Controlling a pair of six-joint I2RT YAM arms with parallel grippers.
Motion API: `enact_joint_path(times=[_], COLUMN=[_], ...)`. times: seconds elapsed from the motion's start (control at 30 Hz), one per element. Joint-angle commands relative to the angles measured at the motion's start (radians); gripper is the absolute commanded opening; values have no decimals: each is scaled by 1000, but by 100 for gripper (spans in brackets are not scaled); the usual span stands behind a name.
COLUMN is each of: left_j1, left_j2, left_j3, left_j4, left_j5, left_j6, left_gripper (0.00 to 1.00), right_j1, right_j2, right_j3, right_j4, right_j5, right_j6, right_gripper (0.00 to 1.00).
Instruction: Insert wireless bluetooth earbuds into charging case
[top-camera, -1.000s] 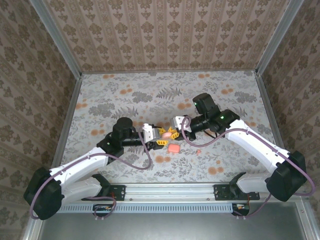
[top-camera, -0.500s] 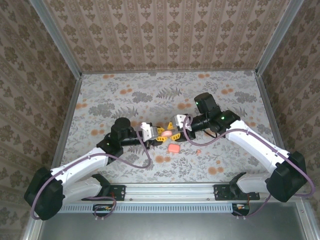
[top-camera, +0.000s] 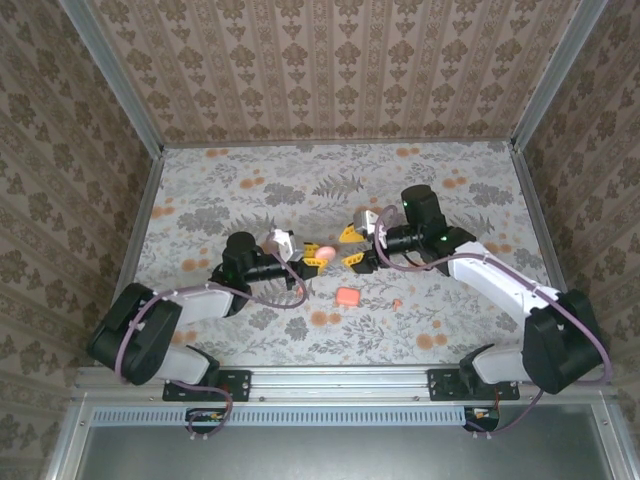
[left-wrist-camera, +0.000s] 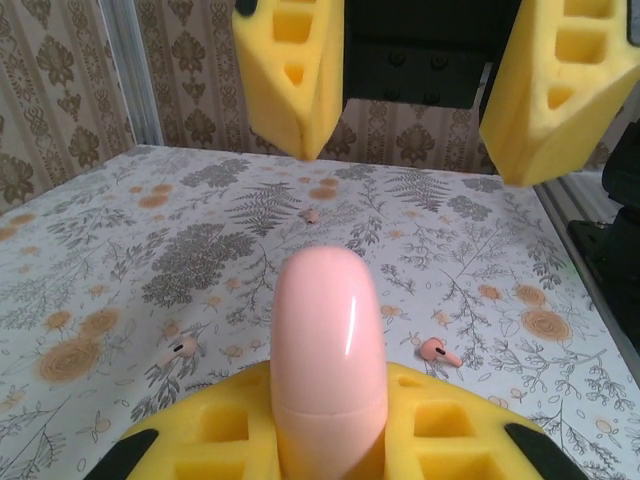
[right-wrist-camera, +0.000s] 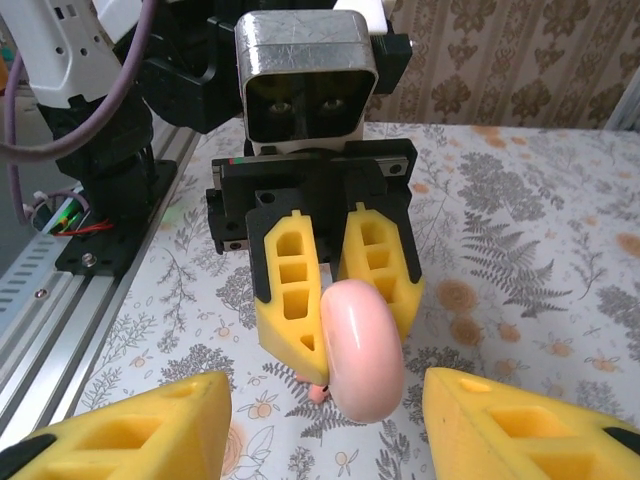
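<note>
Left gripper (top-camera: 309, 257) clamps the pink charging case (left-wrist-camera: 328, 350). Right gripper (top-camera: 350, 247) faces the case, jaws wide apart. One earbud (top-camera: 397, 303) lies on the desk (top-camera: 470, 200), near-right of the case.

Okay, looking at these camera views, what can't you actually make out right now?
- Left wrist view: the lower end of the pink rounded piece is buried between the yellow fingers of the left gripper.
- Right wrist view: a small coral bit below that piece is mostly hidden by it.
- Top view: the earbud and the salmon square are too small to show orientation or any seam.
</note>
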Motion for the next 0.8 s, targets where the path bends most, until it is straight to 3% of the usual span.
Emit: enact_joint_path(times=[0.0,0.47,0.77], left_j1=[21,29,34], left_j2=[65,121,110], left_j3=[9,36,38], left_j4=[230,280,280], left_j5=[98,139,147], left_j6=[-104,-139,-150], left_gripper=[17,17,17], right_j1=[4,28,28], right_j2=[64,213,248], right_j3=[45,176,220], right_j4=[42,7,5], right_j5=[-54,-75,-18], right_j6=[46,19,38], right_gripper=[55,60,58])
